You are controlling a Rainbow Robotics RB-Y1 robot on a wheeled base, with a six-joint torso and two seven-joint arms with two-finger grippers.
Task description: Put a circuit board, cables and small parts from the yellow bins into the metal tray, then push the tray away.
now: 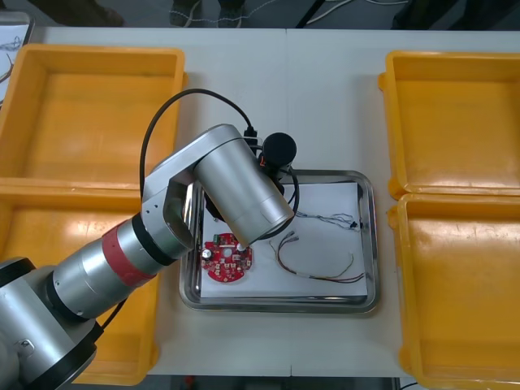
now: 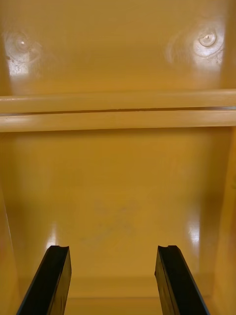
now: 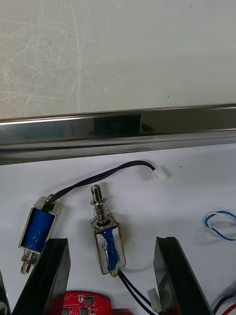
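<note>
My left arm (image 1: 244,191) reaches over the metal tray (image 1: 370,244), which is white inside. In the left wrist view my left gripper (image 3: 110,241) is open just above the tray floor. A small metal part (image 3: 109,243) with a blue body and a black cable lies between the fingers without touching them. A second small metal part (image 3: 39,229) lies just outside one finger (image 3: 46,275). The red circuit board (image 1: 227,258) rests in the tray's near left corner. My right gripper (image 2: 113,248) hangs open over a bare orange bin floor (image 2: 118,197).
A red and yellow cable (image 1: 317,264) and a twisted blue and white cable (image 1: 329,218) lie in the tray's right half. Two yellow bins (image 1: 89,106) stand left of the tray and two yellow bins (image 1: 455,114) right of it. The tray rim (image 3: 118,130) runs beyond the fingers.
</note>
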